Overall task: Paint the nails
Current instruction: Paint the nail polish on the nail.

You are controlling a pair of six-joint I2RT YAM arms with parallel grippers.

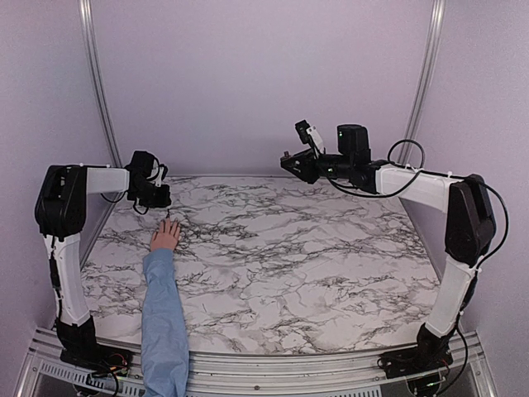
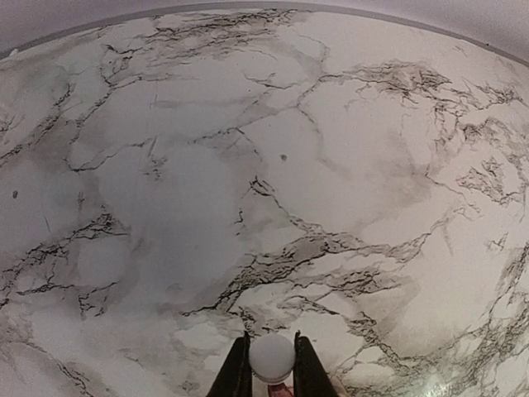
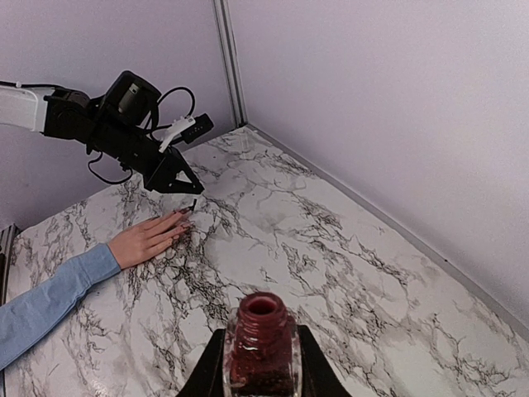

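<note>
A light-skinned hand in a light blue sleeve lies flat on the marble table at the left. Its nails are tiny, and some at the fingertips look dark. My left gripper hovers just beyond the fingertips, shut on the white cap of a polish brush. The thin dark brush points down at the fingertips. My right gripper is raised over the far middle of the table. It is shut on an uncapped bottle of dark red polish.
The marble tabletop is bounded by lilac walls at the back and sides, with metal posts in the rear corners. The person's forearm crosses the near left edge beside the left arm's base.
</note>
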